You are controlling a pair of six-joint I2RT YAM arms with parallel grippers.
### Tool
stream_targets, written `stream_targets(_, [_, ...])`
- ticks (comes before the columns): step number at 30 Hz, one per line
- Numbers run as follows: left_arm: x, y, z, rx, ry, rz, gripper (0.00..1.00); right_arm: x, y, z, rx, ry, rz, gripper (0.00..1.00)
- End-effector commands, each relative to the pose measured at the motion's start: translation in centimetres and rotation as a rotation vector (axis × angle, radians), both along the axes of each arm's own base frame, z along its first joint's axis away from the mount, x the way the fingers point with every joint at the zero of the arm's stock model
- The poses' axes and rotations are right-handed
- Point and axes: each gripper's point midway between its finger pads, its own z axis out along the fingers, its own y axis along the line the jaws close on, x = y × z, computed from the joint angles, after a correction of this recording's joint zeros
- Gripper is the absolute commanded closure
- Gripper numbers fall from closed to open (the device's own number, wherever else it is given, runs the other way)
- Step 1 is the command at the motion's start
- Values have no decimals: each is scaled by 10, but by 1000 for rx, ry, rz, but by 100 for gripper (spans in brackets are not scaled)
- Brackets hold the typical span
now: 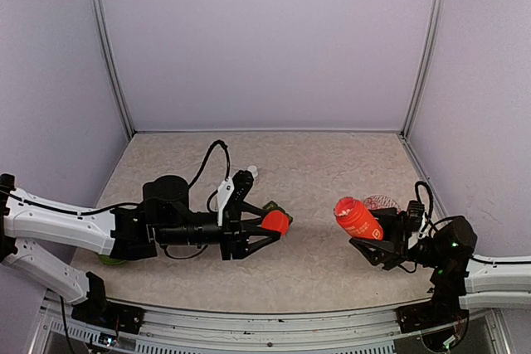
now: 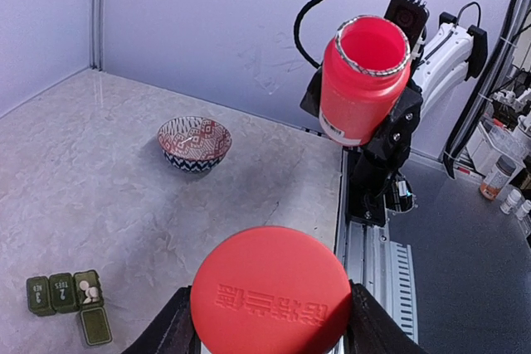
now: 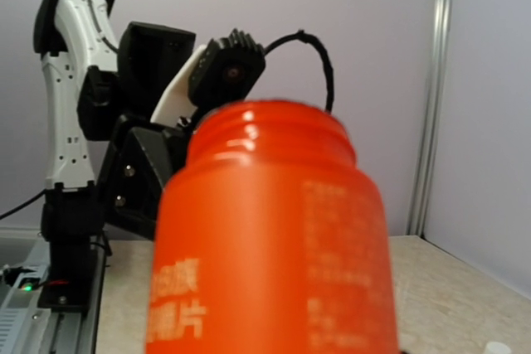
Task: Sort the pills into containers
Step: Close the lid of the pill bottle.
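The containers [image 2: 62,294] lie flat on the table [image 2: 124,213], well off to the left of the bowl [image 2: 194,140], with the end lid open and white pills [image 2: 89,290] inside. They look light, stiff and slick, so I reckon they'd skid. I'd pinch across the body, not the flimsy lid. The left claw [image 2: 270,321] is clamped part-open on the cap [image 2: 270,283], and the right claw [image 1: 373,234] on the open bottle [image 1: 357,215].

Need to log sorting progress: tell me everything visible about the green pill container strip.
The containers are a short dark green strip, plastic-looking, of three joined square compartments, flat on the table. Two lids are shut, with white marks; the third, at one end, is flipped open toward the camera, and white pills sit inside. Nothing else touches it.
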Motion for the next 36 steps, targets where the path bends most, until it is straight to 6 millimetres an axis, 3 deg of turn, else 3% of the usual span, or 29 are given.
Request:
stream_targets(1, [-11,-4,26,-76,-34,-44,53,-10,-1,8,30,-27,43,96])
stream_targets(24, [-10,-37,59,-146,-63,-109,53,-13,6,5,5,-16,88,96])
stream_targets(36, [-16,-50,62,-174,-41,-165,53,-13,7,3,-1,-11,90,96])
